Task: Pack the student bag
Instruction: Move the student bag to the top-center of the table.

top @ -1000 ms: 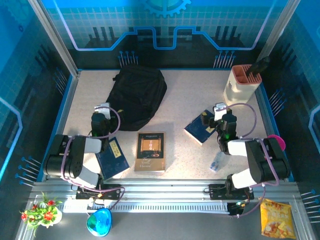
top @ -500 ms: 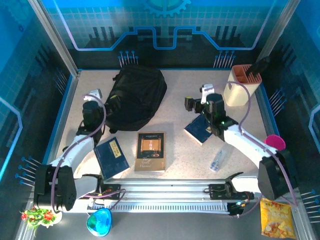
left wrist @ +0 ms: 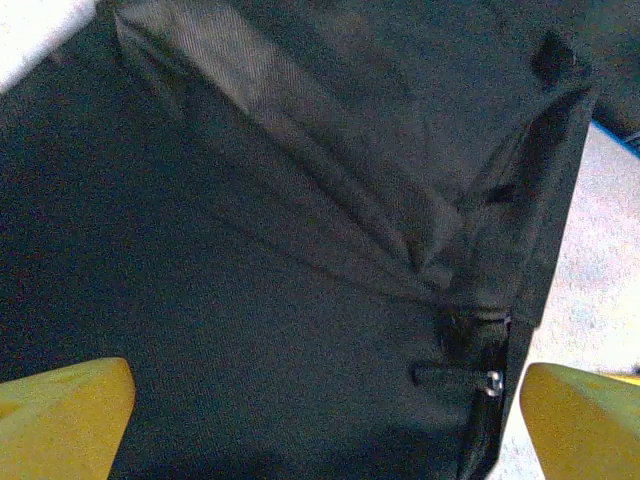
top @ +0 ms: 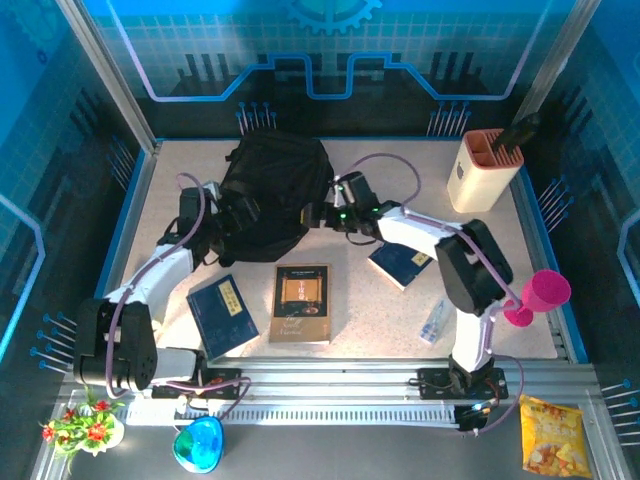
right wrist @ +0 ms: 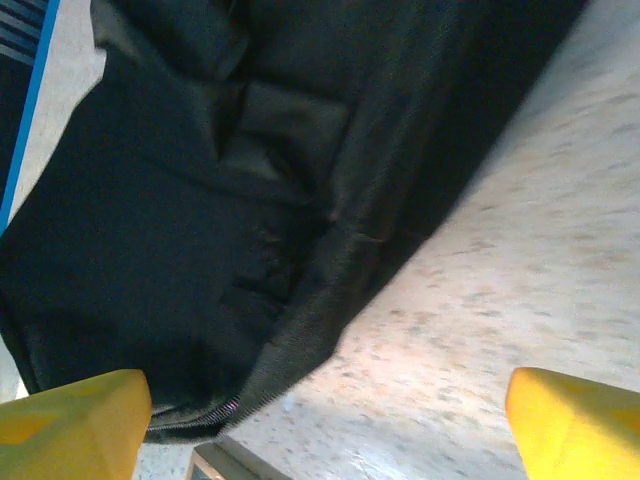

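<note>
While a dark book point(top: 301, 303) lies nearest on the table point(top: 350, 335), the left gripper point(left wrist: 325, 425) and right gripper point(right wrist: 325, 420) farther out flank the student bag point(top: 272, 190), both spread wide; the bag lies toward the table's far edge, left of centre.

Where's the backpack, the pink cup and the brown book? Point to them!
Backpack point(top: 275, 190): top view, middle of its black fabric.
Pink cup point(top: 547, 291): top view, on its bowl.
Brown book point(top: 302, 303): top view, middle of its cover.
</note>
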`<state>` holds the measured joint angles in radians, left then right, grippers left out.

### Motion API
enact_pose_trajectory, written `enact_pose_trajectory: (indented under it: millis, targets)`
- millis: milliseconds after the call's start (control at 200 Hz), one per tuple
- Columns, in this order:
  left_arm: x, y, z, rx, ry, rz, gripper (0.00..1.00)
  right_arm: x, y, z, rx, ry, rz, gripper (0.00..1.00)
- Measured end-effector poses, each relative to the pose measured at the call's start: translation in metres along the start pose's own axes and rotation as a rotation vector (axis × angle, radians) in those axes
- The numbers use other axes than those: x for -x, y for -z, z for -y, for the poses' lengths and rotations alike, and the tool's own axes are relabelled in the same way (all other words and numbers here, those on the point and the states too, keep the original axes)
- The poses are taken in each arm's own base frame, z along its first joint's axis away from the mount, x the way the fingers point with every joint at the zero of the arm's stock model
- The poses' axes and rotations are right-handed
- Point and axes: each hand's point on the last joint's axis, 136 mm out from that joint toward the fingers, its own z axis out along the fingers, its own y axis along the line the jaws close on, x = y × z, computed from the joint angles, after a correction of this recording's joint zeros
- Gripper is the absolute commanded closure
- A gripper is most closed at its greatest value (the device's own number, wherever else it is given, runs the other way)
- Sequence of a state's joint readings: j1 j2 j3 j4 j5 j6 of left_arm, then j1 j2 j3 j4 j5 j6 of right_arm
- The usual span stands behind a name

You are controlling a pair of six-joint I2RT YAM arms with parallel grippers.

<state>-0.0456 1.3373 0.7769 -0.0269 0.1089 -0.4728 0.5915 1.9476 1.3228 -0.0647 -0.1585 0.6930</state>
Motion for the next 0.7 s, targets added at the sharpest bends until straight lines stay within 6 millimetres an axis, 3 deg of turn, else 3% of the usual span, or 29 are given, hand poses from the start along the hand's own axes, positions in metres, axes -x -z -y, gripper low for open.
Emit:
enact_pose_trajectory:
  millis: [180, 335, 465, 700]
  targets:
    - [-0.014, -0.003, 0.002, -0.008, 0.002, -0.056, 0.01, -0.014, -0.044, -0.009, 0.015, -0.078, -0.088, 0.43]
    - [-0.027, -0.008, 0.002, -0.011, 0.004, -0.107, 0.01, -0.01, -0.053, 0.007, -0.023, -0.136, -0.105, 0.63]
    - [-0.037, -0.011, 0.008, -0.035, 0.002, -0.157, 0.01, 0.009, -0.046, 0.034, -0.065, -0.166, -0.074, 0.66]
    - [-0.046, -0.027, 0.04, -0.097, -0.041, -0.22, 0.01, 0.031, -0.021, 0.11, -0.152, -0.26, -0.011, 0.67]
